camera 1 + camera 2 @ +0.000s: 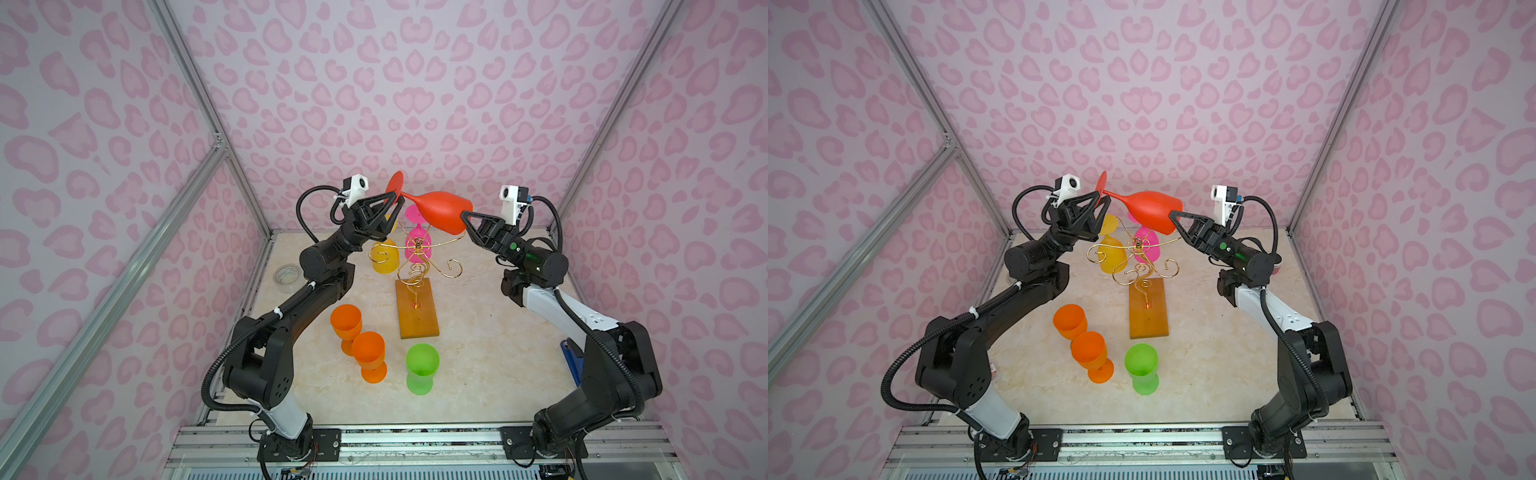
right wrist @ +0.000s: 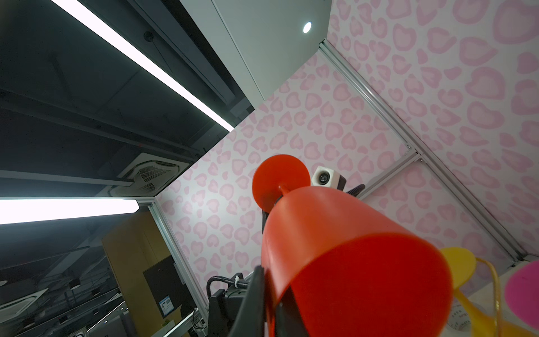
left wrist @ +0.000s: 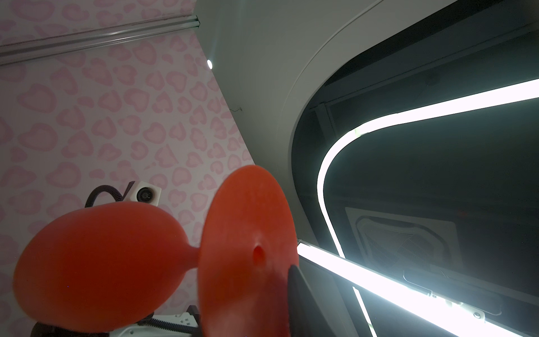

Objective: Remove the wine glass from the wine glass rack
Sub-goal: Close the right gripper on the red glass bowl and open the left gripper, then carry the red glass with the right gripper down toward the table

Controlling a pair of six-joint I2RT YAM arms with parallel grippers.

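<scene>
In both top views the red wine glass (image 1: 444, 208) (image 1: 1152, 208) lies sideways in the air above the gold wire wine glass rack (image 1: 415, 257) (image 1: 1142, 257), clear of its arms. My right gripper (image 1: 463, 216) (image 2: 269, 289) is shut on the bowl's rim, one finger outside and one inside. My left gripper (image 1: 398, 201) (image 1: 1106, 201) is at the glass's round foot (image 3: 248, 248). A single finger (image 3: 297, 289) shows against the foot's face; the other is hidden behind it.
A pink glass (image 1: 417, 237) and a yellow glass (image 1: 385, 259) hang on the rack, which stands on a wooden base (image 1: 417, 309). Two orange glasses (image 1: 346, 322) (image 1: 369, 353) and a green one (image 1: 422, 361) stand in front. A tape roll (image 1: 287, 275) lies at the left wall.
</scene>
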